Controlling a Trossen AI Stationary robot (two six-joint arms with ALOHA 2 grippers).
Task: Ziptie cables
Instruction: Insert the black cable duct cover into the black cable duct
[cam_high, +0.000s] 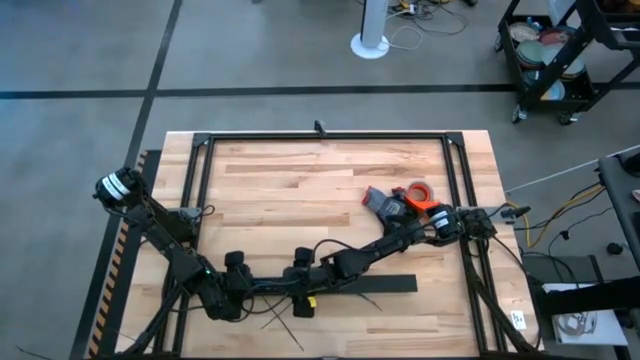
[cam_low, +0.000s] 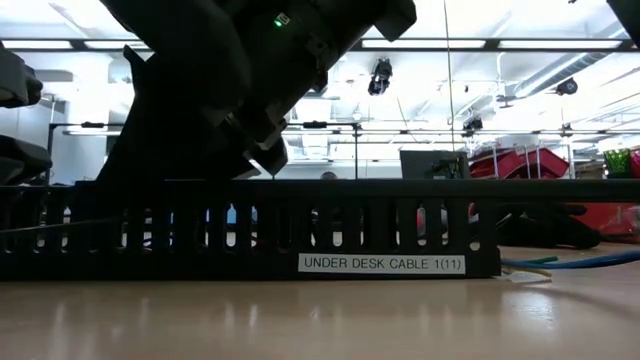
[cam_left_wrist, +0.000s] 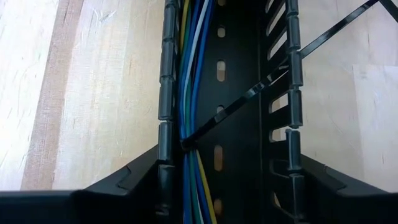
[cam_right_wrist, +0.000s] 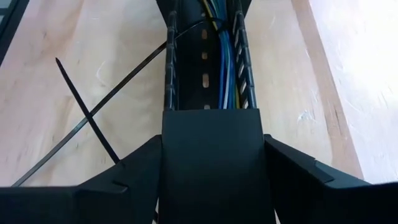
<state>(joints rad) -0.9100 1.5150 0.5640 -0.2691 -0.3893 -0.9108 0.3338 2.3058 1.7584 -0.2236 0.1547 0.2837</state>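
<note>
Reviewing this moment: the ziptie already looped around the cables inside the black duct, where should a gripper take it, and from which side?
Probably the free tail of the ziptie, where it leaves the duct through a wall slot and runs over bare table. Come from above on that outer side. The looped end sits tight on the cables between the duct walls, leaving little room.
</note>
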